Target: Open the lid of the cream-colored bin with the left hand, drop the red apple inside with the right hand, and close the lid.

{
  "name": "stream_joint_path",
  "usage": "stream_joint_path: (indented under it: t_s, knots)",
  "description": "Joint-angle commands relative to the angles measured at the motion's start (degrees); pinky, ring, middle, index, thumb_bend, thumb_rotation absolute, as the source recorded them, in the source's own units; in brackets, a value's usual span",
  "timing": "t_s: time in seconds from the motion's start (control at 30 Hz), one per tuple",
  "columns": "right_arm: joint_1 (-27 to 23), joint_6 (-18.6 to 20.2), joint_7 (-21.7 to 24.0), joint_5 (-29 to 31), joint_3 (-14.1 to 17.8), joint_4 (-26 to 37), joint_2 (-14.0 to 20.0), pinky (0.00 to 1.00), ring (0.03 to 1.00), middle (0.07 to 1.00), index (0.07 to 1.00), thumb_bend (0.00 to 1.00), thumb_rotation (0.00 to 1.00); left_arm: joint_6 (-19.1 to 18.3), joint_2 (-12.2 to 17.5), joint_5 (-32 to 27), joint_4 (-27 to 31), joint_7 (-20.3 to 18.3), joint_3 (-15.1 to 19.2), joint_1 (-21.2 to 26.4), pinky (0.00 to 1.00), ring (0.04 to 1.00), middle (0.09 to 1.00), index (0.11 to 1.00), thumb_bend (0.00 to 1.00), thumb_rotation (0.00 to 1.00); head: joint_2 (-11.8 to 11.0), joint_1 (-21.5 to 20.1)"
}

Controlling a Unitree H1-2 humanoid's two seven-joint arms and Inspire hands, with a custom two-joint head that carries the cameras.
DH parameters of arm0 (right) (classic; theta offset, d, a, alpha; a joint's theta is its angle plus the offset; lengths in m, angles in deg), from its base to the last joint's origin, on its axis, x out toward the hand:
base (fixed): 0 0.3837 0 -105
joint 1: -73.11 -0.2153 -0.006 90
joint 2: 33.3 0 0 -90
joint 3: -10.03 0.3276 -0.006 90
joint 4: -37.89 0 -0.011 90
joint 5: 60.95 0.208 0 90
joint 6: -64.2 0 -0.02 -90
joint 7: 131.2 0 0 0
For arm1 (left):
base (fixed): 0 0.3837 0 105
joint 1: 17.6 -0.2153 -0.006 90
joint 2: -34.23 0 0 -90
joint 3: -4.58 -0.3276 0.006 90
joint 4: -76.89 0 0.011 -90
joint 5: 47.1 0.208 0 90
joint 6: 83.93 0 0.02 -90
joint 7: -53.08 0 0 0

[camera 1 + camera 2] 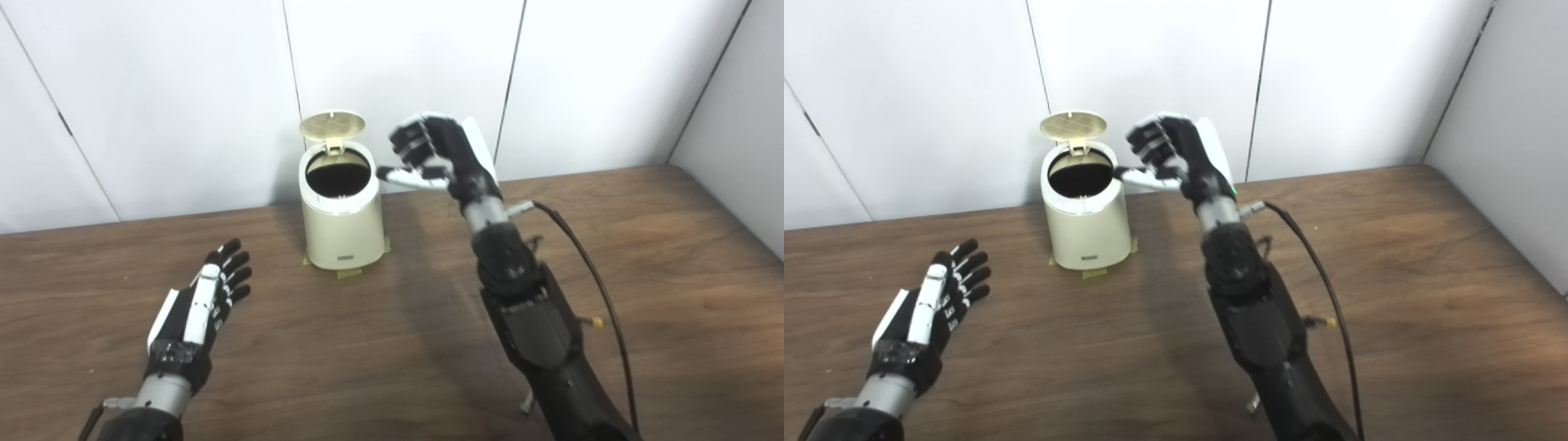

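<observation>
Bin: the cream-colored bin (343, 211) stands upright at upper centre of the frame, on the far part of the wooden counter (380, 349) close to the white wall, with bits of tape at its base.
Lid: the lid (332, 125) is tipped up behind the dark mouth, standing open on its hinge.
Right robot hand: the right robot hand (432, 156) is raised just right of the rim, fingers loosely curled, thumb stretched toward the opening. Nothing red shows in it; it seems to hold nothing.
Left robot hand: the left robot hand (208, 300) lies low at lower left of the frame, well apart from the bin, fingers straight and spread, holding nothing.
Apple: no red apple is visible on the counter or in either hand. The bin's inside is too dark to see into.
Step in hand: judging by the open lid and empty right hand, the drop looks finished, or nearly so.
Next move: the right hand should clear the rim, then the left hand must reach up to the lid and press it down shut.
</observation>
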Motion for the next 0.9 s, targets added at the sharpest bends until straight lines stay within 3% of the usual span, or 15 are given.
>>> stream_joint_path:
  t_s: [0.0,0.03,0.07,0.2,0.27,0.33,0.47,0.57,0.87]
  knots:
    - [-0.2,2.1,2.6,4.2,1.0,4.2,-0.7,0.44,0.522,0.491,0.496,0.52,0.01,0.6,-0.2,1.5,-0.4,-0.6,1.5,3.6,0.88,0.902,0.921,0.946,0.41,0.98,0.1,0.0]
    - [1.2,2.8,3.7,5.9,1.3,5.3,-0.8,0.46,0.536,0.492,0.496,0.52,0.01,0.6,-0.5,1.8,-1.0,-1.0,2.0,4.3,0.88,0.898,0.919,0.944,0.40,0.97,0.0,0.4]
    - [2.4,3.6,4.7,7.6,1.7,6.2,-0.9,0.48,0.561,0.581,0.496,0.51,0.11,0.6,-0.8,2.0,-1.5,-1.2,2.4,4.9,0.87,0.894,0.915,0.941,0.39,0.96,0.0,0.4]
    - [7.2,5.9,7.0,13.9,3.2,9.7,-2.1,0.56,0.650,0.682,0.498,0.50,0.17,0.6,-2.5,2.3,-3.4,-1.0,3.9,7.2,0.87,0.896,0.909,0.949,0.37,0.94,-0.2,3.6]
    - [9.1,6.4,7.6,15.6,3.5,11.1,-2.2,0.65,0.746,0.764,0.684,0.54,0.54,0.6,-2.5,4.2,-3.9,-1.3,3.5,8.3,0.89,0.896,0.907,0.951,0.38,0.97,-0.1,5.1]
    - [10.7,8.8,7.3,18.4,5.0,13.0,-3.2,0.75,0.825,0.833,0.758,0.58,0.69,0.6,-1.4,6.7,-4.2,-1.7,2.4,10.0,0.88,0.888,0.907,0.947,0.39,0.99,0.2,7.2]
    - [12.7,11.2,6.8,22.3,7.0,16.2,-5.2,0.86,0.912,0.913,0.835,0.56,0.87,0.5,-0.6,6.2,-5.3,-2.8,2.2,14.3,0.92,0.905,0.917,0.953,0.40,0.97,0.3,8.9]
    - [13.7,11.8,6.2,23.6,7.6,17.8,-6.0,0.86,0.905,0.906,0.850,0.55,0.94,0.5,0.0,5.6,-7.1,-2.9,1.5,18.3,0.94,0.918,0.923,0.952,0.44,0.96,0.3,9.8]
    - [15.9,12.3,5.3,26.5,7.8,20.7,-6.4,0.87,0.907,0.910,0.863,0.54,0.98,0.5,0.4,6.8,-12.6,-4.2,-0.6,27.3,0.94,0.930,0.941,0.948,0.46,0.99,0.0,10.1]
